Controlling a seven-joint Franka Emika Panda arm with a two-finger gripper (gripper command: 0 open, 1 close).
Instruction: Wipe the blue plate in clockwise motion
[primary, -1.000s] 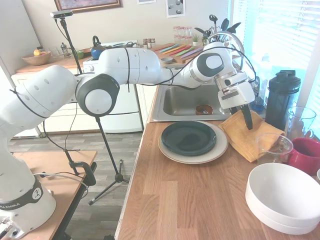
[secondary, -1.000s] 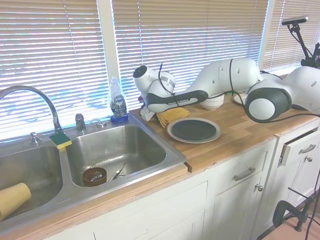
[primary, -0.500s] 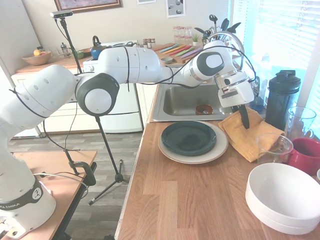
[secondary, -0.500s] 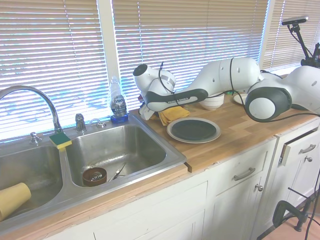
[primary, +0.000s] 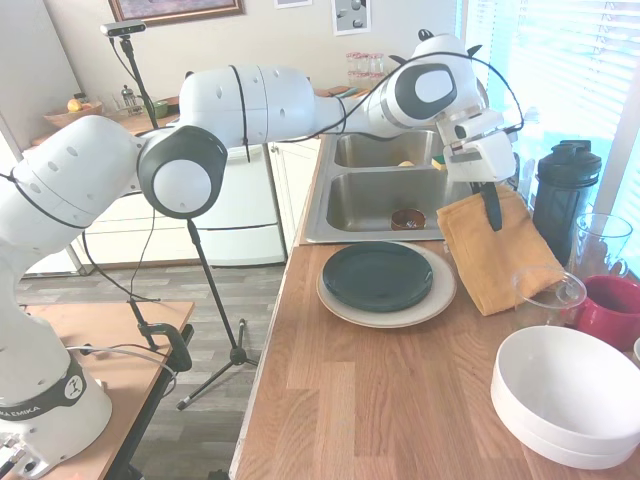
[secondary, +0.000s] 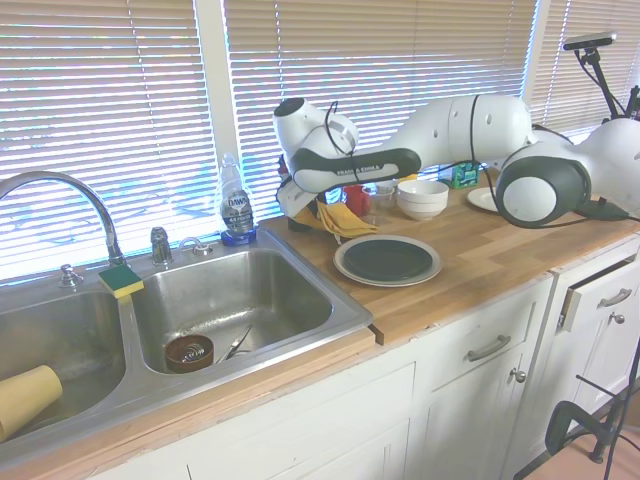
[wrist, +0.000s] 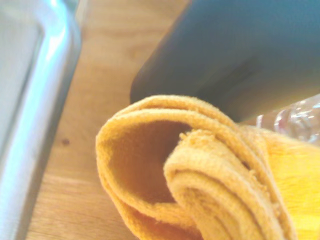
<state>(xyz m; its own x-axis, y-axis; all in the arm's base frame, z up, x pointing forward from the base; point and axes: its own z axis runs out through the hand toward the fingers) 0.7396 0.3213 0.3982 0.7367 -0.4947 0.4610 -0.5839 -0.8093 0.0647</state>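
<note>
One hand (primary: 492, 205) clamped on yellow cloth (primary: 492, 252), blue plate (primary: 378, 275) lower, beside it

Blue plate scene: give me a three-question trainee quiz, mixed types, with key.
1. True or false: the blue plate sits on top of a cream plate.
2. The end effector holds: A) green sponge B) yellow cloth C) red mug
3. Fill in: the cloth hangs beside the plate, not yet ____ it.

Key: 1 true; 2 B; 3 touching.
</note>
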